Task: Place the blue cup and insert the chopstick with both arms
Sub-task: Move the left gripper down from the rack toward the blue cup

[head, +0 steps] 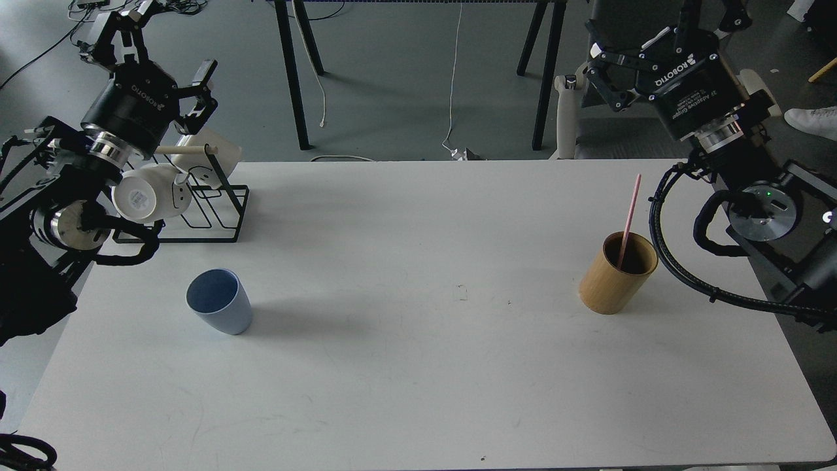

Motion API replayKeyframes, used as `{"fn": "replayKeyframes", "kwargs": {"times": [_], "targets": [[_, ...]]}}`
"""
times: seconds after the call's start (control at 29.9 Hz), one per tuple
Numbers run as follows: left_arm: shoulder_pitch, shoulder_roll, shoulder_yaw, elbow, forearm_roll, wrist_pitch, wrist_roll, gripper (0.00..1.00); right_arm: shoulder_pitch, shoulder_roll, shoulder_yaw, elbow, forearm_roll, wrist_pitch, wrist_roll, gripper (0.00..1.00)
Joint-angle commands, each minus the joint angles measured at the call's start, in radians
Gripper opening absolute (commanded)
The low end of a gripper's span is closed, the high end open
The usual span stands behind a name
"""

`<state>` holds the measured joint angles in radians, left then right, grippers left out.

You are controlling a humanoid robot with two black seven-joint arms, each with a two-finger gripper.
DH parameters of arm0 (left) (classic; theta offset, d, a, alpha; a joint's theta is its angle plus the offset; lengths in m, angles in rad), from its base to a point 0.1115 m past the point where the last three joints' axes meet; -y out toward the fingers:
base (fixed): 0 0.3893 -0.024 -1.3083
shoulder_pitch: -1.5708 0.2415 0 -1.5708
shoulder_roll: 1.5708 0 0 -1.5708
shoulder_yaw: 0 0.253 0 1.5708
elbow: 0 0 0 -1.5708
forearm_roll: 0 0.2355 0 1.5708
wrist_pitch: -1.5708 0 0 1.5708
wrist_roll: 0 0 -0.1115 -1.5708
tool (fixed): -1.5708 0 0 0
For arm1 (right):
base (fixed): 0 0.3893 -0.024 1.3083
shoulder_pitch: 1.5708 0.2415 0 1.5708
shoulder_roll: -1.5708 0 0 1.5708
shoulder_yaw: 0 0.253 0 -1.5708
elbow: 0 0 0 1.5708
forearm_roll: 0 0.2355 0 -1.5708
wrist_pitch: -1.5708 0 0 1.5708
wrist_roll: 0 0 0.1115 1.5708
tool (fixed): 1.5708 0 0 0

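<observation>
The blue cup is seen upright on the left of the white surface. The chopstick is leaned inside the bamboo holder at the right. Both the left gripper and the right gripper are held raised with fingers spread, empty.

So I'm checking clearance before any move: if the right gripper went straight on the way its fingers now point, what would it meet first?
The right gripper points left and away, above the floor behind the table. Probably the white-framed chair beside its fingertips, though depth is unclear.
</observation>
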<state>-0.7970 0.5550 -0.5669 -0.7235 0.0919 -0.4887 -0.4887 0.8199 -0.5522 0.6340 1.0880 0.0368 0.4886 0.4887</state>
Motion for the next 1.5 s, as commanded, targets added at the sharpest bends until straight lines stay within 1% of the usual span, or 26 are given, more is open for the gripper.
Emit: {"fn": "replayKeyframes", "kwargs": {"times": [0.0,0.13,0.27,0.43,0.53,0.6,0.7,0.77,0.8,0.87,0.97,1.04,1.1,1.2,1.37,1.47], "targets": [[0.035,0.003,-0.008,-0.011,-0.018,0.000,0.000,0.99,-0.008,0.000,0.001,0.001,0.000,0.000,0.000,0.96],[0.035,-0.004,-0.002,0.006,-0.006,0.000,0.000,0.99,-0.012,-0.002,0.004,0.001,0.000,0.000,0.000,0.96],[0.030,-0.003,0.002,0.053,0.000,0.000,0.000,0.99,-0.018,0.000,0.009,-0.005,-0.002,0.000,0.000,0.96],[0.004,-0.003,0.004,0.024,0.000,0.000,0.000,0.99,-0.031,-0.003,0.042,0.000,-0.002,0.000,0.000,0.96],[-0.019,0.020,0.010,-0.042,0.011,0.000,0.000,0.99,-0.047,-0.003,0.064,0.000,-0.002,0.000,0.000,0.96],[-0.025,0.087,0.015,-0.117,0.078,0.000,0.000,0.99,-0.051,-0.003,0.072,0.000,-0.002,0.000,0.000,0.96],[-0.054,0.204,0.050,-0.271,0.227,0.000,0.000,0.99,-0.053,-0.003,0.073,0.000,-0.002,0.000,0.000,0.96],[-0.108,0.301,0.116,-0.388,0.326,0.000,0.000,0.99,-0.053,-0.003,0.073,-0.002,-0.002,0.000,0.000,0.96],[-0.152,0.359,0.193,-0.440,0.369,0.000,0.000,0.99,-0.054,-0.003,0.072,0.000,-0.002,0.000,0.000,0.96],[-0.246,0.416,0.342,-0.499,0.411,0.000,0.000,0.99,-0.054,-0.003,0.072,0.000,-0.002,0.000,0.000,0.96],[-0.428,0.470,0.597,-0.540,0.481,0.000,0.000,0.99,-0.065,-0.005,0.073,0.000,-0.002,0.000,0.000,0.96],[-0.520,0.496,0.741,-0.542,0.561,0.000,0.000,0.99,-0.068,-0.009,0.073,0.000,-0.002,0.000,0.000,0.96],[-0.582,0.502,0.859,-0.530,0.665,0.000,0.000,0.99,-0.074,-0.015,0.072,0.000,-0.002,0.000,0.000,0.96],[-0.600,0.505,0.961,-0.501,0.846,0.000,0.000,0.99,-0.090,-0.018,0.079,-0.002,-0.002,0.000,0.000,0.96],[-0.591,0.497,1.044,-0.436,1.096,0.000,0.000,0.99,-0.104,-0.018,0.084,-0.004,-0.003,0.000,0.000,0.96],[-0.565,0.496,1.058,-0.393,1.201,0.018,0.000,0.99,-0.108,-0.017,0.084,-0.002,-0.003,0.000,0.000,0.96]]}}
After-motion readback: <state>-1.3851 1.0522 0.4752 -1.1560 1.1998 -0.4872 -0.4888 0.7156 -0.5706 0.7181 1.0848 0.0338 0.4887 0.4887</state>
